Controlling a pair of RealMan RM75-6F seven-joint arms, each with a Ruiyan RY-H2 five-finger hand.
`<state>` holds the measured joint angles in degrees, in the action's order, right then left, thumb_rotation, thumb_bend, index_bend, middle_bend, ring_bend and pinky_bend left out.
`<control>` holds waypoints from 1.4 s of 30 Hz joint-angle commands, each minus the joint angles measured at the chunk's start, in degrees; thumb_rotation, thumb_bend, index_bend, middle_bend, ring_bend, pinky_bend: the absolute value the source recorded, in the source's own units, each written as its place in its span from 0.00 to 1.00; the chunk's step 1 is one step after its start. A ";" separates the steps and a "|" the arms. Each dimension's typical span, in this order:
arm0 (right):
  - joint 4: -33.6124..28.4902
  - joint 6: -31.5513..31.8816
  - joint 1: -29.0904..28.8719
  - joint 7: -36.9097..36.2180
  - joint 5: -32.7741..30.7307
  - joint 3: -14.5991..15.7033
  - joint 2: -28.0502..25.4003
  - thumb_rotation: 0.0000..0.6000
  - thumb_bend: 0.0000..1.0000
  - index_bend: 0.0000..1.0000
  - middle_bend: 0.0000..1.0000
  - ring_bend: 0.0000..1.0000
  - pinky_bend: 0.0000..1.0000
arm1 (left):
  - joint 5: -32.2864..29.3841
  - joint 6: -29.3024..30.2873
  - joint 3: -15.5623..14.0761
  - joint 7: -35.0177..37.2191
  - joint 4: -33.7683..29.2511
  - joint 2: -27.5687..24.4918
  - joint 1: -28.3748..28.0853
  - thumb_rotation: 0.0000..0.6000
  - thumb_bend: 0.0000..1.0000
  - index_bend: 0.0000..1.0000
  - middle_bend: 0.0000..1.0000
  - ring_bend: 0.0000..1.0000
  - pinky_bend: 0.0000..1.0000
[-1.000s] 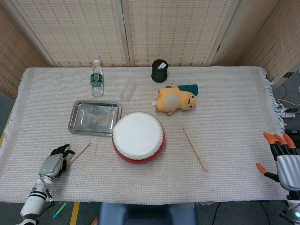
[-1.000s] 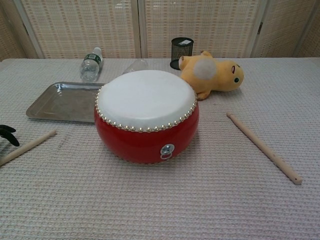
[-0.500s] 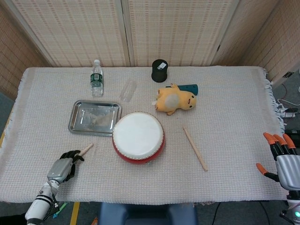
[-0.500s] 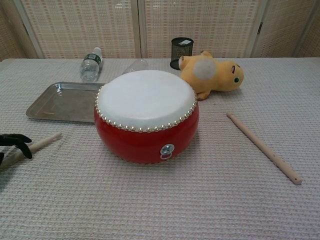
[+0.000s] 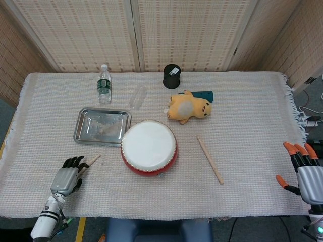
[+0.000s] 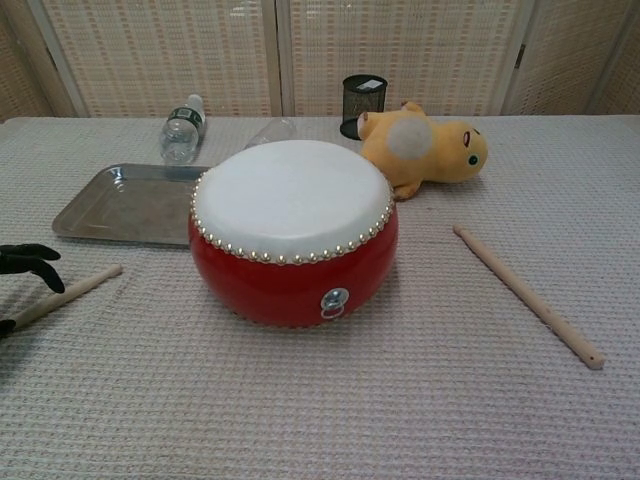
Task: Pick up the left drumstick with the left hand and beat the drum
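Observation:
The red drum [image 5: 149,147] [image 6: 292,235] with a white skin stands at the middle of the table. The left drumstick [image 5: 92,162] [image 6: 72,292] lies flat on the cloth to the drum's left, pointing toward it. My left hand [image 5: 67,175] [image 6: 24,262] hovers over the stick's near end with fingers spread and arched above it; the stick's end runs under the hand, not clasped. The right drumstick [image 5: 210,160] [image 6: 526,295] lies to the drum's right. My right hand [image 5: 303,169] rests open off the table's right edge.
A metal tray [image 5: 81,132] [image 6: 95,212] sits behind the left stick. A water bottle [image 5: 104,84], a clear cup on its side [image 5: 137,96], a black mesh pen cup [image 5: 171,76] and a yellow plush toy [image 5: 188,107] lie behind the drum.
My left hand has moved right along the front edge onto the stick's near end, nudging the stick slightly toward the drum. Its fingers have since lifted and spread. The right hand is still.

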<state>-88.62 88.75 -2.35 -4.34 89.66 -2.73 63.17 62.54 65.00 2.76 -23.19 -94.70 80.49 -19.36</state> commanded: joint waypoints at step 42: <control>-0.47 0.33 0.72 0.00 -0.28 0.15 -0.54 1.00 0.21 0.00 0.12 0.00 0.00 | -9.81 -2.31 1.66 0.29 -2.89 2.06 -3.85 1.00 0.35 0.39 0.08 0.00 0.01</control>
<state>-89.09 89.09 -1.62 -4.33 89.39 -2.58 62.62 52.28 62.18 4.37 -23.21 -97.98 82.02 -23.30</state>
